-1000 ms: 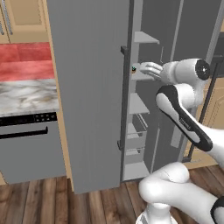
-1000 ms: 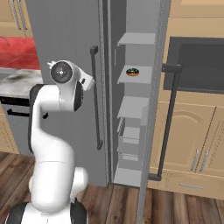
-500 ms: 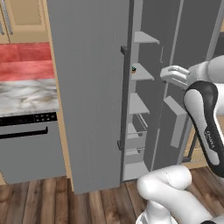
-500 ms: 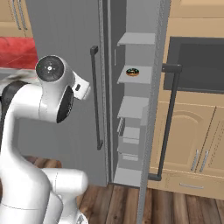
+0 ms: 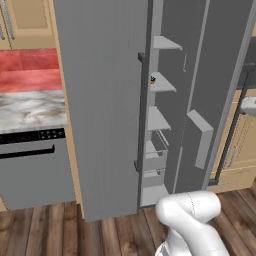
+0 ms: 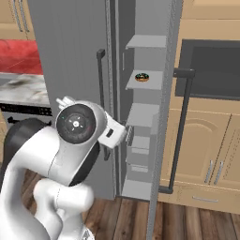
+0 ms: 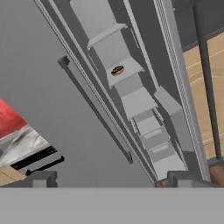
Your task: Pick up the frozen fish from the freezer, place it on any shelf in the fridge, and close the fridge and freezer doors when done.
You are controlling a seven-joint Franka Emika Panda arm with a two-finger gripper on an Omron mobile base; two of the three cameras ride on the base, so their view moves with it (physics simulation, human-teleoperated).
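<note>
While half-hidden by its door, freezer with doughnut on a shelf.

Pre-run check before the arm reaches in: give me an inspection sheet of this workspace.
Surface: pale freezer shelves, mostly bare.
Job's things: narrow freezer compartment open, its tall grey freezer door swung wide; wide grey fridge door shut. Small dark oval item on the second shelf from the top; a doughnut, not the fish.
Clutter: nothing else seen.
Grippers: gripper open, empty, back from the freezer and facing it.
Cables: nothing seen.
Surroundings: marble counter, tan cabinets, wood floor.
</note>
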